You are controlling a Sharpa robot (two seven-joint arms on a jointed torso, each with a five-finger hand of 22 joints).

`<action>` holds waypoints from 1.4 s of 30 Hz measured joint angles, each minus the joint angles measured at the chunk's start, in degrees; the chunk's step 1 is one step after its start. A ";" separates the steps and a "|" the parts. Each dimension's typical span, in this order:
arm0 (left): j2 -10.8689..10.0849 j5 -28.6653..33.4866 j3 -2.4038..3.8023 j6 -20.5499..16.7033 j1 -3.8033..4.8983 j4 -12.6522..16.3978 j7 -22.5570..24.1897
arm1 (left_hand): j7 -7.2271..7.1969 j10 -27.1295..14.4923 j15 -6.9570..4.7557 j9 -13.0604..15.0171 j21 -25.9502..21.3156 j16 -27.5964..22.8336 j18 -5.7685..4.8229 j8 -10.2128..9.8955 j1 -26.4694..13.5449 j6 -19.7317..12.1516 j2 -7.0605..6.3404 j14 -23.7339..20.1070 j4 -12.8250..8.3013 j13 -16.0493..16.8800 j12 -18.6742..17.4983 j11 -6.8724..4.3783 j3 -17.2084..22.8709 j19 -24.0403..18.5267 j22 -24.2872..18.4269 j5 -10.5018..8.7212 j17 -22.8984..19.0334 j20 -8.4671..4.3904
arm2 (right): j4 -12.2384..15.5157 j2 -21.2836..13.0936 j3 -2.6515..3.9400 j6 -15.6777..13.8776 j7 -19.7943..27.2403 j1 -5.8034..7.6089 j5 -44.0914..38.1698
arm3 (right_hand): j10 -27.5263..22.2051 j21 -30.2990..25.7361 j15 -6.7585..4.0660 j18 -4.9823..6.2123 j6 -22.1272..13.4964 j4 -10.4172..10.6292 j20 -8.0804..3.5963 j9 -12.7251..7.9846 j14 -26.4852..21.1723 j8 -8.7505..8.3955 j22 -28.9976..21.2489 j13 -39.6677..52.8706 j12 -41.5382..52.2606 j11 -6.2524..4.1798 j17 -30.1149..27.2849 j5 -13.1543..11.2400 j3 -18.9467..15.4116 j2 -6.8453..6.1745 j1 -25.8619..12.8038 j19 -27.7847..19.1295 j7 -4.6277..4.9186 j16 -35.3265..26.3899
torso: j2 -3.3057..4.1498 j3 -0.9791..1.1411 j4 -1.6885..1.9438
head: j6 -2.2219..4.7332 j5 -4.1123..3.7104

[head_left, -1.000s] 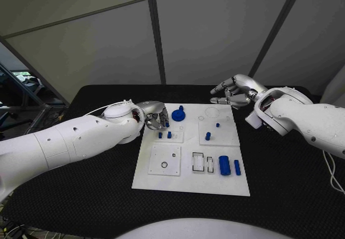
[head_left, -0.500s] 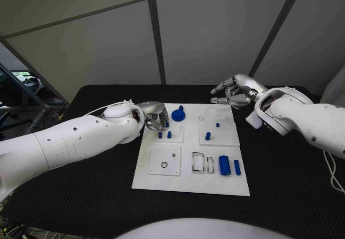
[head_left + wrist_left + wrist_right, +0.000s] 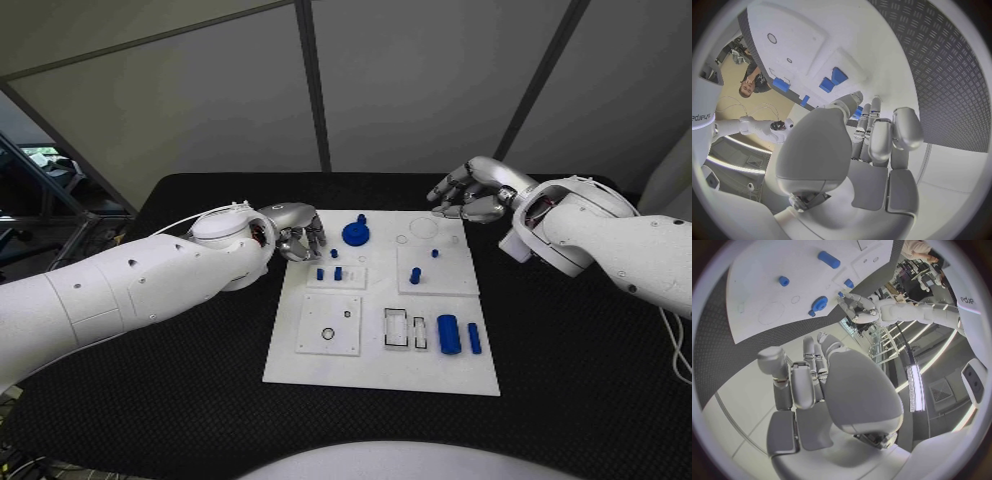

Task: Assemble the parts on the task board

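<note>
Black desk [image 3: 173, 380] carries the white task board [image 3: 433, 372] at its middle, long side running away from the robot.

Left arm comes in low across the desk; left hand [image 3: 300, 232] sits at the board's far-left edge, fingers curled in toward the palm. Nothing visible betw. them in head or left wrist view [image 3: 873, 140], so clenched on nothing as far as can be seen.

Right hand [image 3: 473, 190] is just past the board's far-right corner, fingers bent inward, nothing in it; right wrist view [image 3: 811, 375] agrees.

Parts on board, big to small:
- round blue knob piece [image 3: 356, 234] at far end, just beside left hand, not touching.
- thick blue cylinder [image 3: 449, 334] lying on near-right part, w/ thinner blue bar [image 3: 473, 337] beside it.
- blue peg [image 3: 414, 275] standing on the right-middle plate.
- two short blue pegs [image 3: 329, 272] on the left-middle plate, near left hand.
- tiny blue bit [image 3: 436, 251] farther back; shape too small to tell.
</note>
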 measured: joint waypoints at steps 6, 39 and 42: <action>-2.72 2.73 1.17 -3.12 0.05 1.10 0.94 | -0.52 0.46 -0.24 -0.01 -8.69 -0.68 0.03 0.13 0.00 0.42 0.00 -0.24 0.08 0.59 1.00 -0.45 -0.42 -4.15 -1.92 0.00 -2.08 -0.04 | 3.00 -1.06 -0.44 1.17 -4.22 -0.87 -10.82 | 2.23 0.61 0.00 0.00 1.49 0.05 0.00 -0.05 0.00 -0.22 1.16 -7.23 -7.91 0.20 -0.31 -1.72 3.87 -1.67 -0.52 0.00 -0.36 0.00 | -0.09 -0.04 -0.02 | 0.45 -1.70; -10.27 69.12 1.58 -6.88 0.02 8.53 19.37 | -0.15 -1.95 0.10 -0.37 -31.66 -23.97 0.10 2.12 1.44 2.11 2.05 -14.23 -2.30 1.84 3.84 0.09 -0.88 -15.52 -13.85 0.00 -34.05 0.14 | 2.82 1.69 -2.60 5.88 -12.00 -3.98 -30.25 | 3.16 0.98 0.44 0.00 2.06 -1.32 0.62 -0.10 -0.01 -3.28 1.79 -16.59 -14.91 1.32 -0.53 -2.85 9.65 -4.44 -2.38 0.18 0.21 0.22 | -0.01 -0.07 -0.10 | 0.83 -2.30; -10.28 69.60 1.58 -6.77 0.02 8.60 19.58 | -0.15 -1.95 0.10 -0.37 -31.80 -24.07 0.10 2.12 1.44 2.11 2.05 -14.23 -2.30 1.84 3.84 0.09 -0.88 -15.52 -13.86 0.00 -34.05 0.14 | 2.39 2.19 -2.69 5.95 -11.85 -3.99 -30.36 | 3.64 1.21 0.44 0.00 2.51 -1.69 0.62 -0.12 -0.01 -3.28 1.94 -17.02 -15.28 1.43 -0.46 -2.85 10.02 -4.41 -2.35 0.18 0.24 0.22 | 0.01 -0.05 -0.10 | 0.80 -2.22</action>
